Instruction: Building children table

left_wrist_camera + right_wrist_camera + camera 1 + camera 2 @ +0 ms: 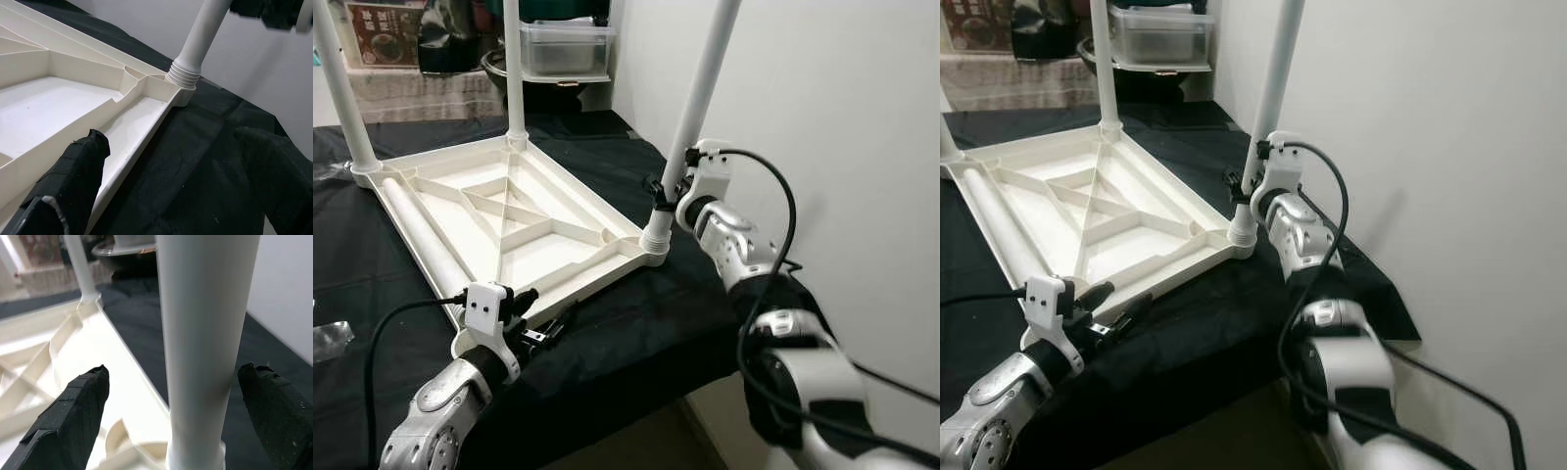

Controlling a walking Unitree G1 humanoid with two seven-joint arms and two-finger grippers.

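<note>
Upturned white ribbed plastic tabletop (509, 220) on black cloth (636, 333). Right gripper (171, 382) released, straddling white tubular leg (690, 127) at 3 o'clock; left gripper (543, 323) released at 6 o'clock edge. Risk: crooked twist cross-threading socket.

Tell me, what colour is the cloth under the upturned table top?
Black; the cloth shows best in the left eye view.

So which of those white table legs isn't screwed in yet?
The leg lying flat inside the upturned tabletop, along its left edge. The other three stand upright in corner sockets, one between the right gripper's open fingers.
</note>
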